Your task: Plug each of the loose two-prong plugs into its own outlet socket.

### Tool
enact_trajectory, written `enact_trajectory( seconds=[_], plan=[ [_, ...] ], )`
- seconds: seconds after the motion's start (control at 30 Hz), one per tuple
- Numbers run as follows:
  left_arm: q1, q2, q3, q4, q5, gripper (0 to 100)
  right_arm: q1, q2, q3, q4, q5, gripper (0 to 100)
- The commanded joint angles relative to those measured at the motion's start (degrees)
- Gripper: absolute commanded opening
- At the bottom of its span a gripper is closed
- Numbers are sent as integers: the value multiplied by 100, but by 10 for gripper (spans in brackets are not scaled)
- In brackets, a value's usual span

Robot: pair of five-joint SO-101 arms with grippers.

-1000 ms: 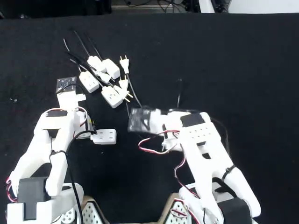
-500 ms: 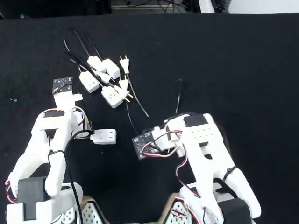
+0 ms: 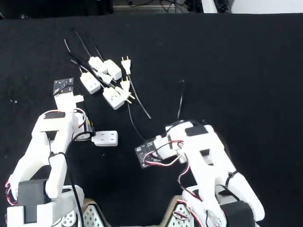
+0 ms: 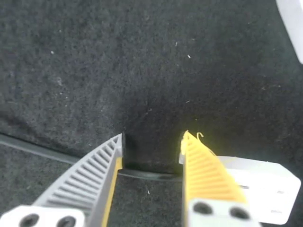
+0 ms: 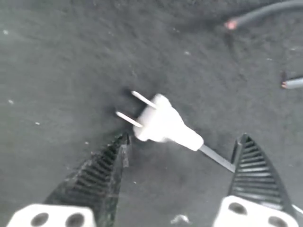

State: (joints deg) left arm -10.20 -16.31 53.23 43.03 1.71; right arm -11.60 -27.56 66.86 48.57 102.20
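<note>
A loose white two-prong plug (image 5: 161, 124) lies on the black mat, its thin cable (image 5: 215, 158) trailing away. My right gripper (image 5: 182, 142) is open just over it, one dark finger on either side of the plug and not touching it. My right arm (image 3: 201, 142) covers that plug in the high view. My left gripper (image 4: 152, 139) is open low over the mat, straddling a black cable (image 4: 147, 171). A white outlet socket (image 4: 258, 182) lies right beside its yellow finger (image 4: 201, 170). From above, that outlet (image 3: 105, 138) sits by my left gripper (image 3: 88, 135).
Several white outlet blocks (image 3: 113, 98) and two-prong plugs (image 3: 126, 62) with black cables lie bunched at the far left of the mat. A loose black cable (image 3: 180, 99) runs near the middle. The far right of the mat is bare black cloth.
My right arm has swung back toward the near edge and turned its wrist downward over the plug. My left arm shifted slightly at first, then stayed by the outlet.
</note>
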Motion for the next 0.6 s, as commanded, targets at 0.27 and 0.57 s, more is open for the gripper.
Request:
enact_trajectory(
  seconds=[0.27,0.57],
  plan=[
    [-57,-26,-40,-53,26,202,62,-198,84,-114,0,94],
    [-57,-26,-40,-53,26,202,-105,-251,-532,-70,-2470,11]
  ],
)
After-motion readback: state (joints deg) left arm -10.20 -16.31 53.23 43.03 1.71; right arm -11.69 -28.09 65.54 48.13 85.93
